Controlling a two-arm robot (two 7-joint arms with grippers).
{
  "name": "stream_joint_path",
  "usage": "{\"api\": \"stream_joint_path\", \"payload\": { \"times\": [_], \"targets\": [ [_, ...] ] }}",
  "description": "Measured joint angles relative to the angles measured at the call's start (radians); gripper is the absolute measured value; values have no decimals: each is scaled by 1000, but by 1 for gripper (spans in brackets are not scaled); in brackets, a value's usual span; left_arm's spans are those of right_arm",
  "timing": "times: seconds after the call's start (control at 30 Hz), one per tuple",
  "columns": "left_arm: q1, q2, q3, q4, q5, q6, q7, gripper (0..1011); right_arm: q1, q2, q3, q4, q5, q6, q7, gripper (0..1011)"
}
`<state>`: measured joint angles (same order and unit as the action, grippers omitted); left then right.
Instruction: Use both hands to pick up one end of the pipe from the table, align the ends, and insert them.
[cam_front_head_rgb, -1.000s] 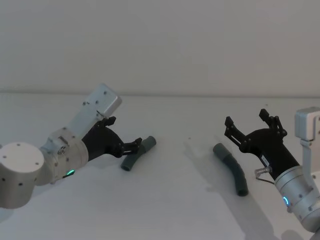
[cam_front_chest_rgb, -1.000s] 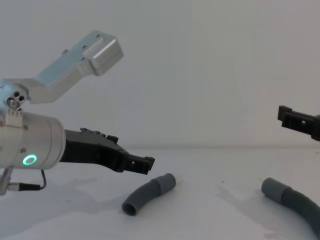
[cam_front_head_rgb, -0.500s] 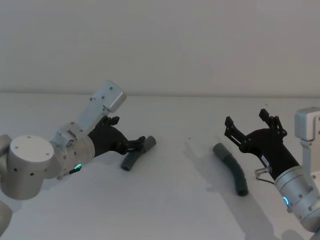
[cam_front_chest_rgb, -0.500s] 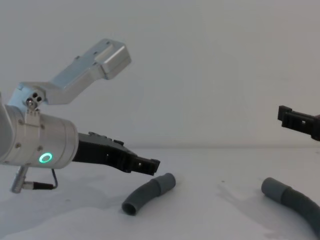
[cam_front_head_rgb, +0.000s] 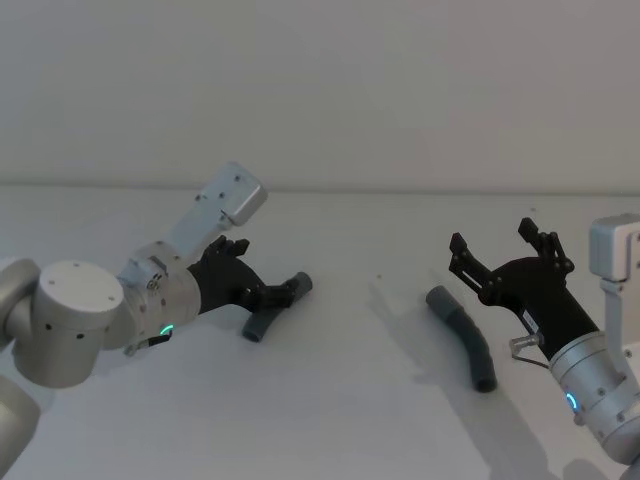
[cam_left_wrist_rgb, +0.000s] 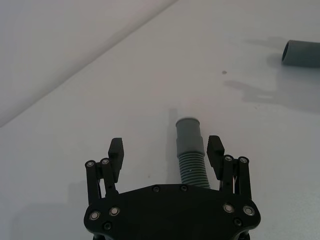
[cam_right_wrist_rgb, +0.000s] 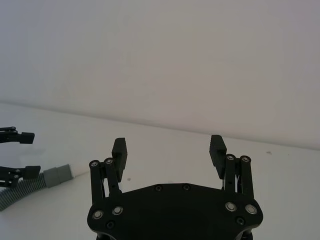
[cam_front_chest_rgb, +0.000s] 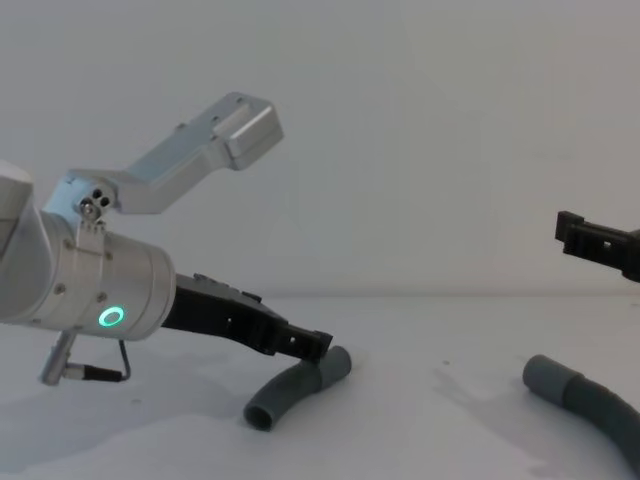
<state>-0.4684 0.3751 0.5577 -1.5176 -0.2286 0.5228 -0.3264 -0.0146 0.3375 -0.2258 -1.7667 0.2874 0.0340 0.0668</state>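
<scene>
1. Since a second ago the left gripper (cam_front_head_rgb: 280, 293) has pushed forward and down across the table (cam_front_head_rgb: 340, 420), from just short of the short hose piece (cam_front_head_rgb: 268, 315) to astride it. The right arm has not stirred.
2. On the white table both hose pieces lie flat and well apart, the short one on the robot's left, the longer one on its right.
3. In the left wrist view the left gripper (cam_left_wrist_rgb: 165, 147) is spread, with the ribbed stretch just behind the short hose piece's smooth cuff (cam_left_wrist_rgb: 189, 131) lying between its fingers, nearer one than the other. It has not pinched the hose, and I cannot tell whether the nearer finger touches it.
4. The right gripper (cam_front_head_rgb: 492, 238) hangs spread and empty above the table, near the longer hose piece (cam_front_head_rgb: 465, 335) but clear of it.
5. The longer hose piece curves away from its cuff (cam_front_head_rgb: 438, 298), which points toward the table's middle.
6. By my reading the task is at its first grasp. Nothing is lifted, aligned or joined. Closing on the short piece, taking the longer one, raising both, lining up the cuffs and pushing them together all remain.
7. The only hollows are the cuffs, and each looks empty.
</scene>
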Motion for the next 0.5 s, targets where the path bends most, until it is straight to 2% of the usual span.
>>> {"api": "stream_joint_path", "payload": {
  "times": [0.5],
  "targets": [
    [-31,-24,16,45,18,27,-24,1001,0,0,0,0,0,0,0,999]
  ]
}}
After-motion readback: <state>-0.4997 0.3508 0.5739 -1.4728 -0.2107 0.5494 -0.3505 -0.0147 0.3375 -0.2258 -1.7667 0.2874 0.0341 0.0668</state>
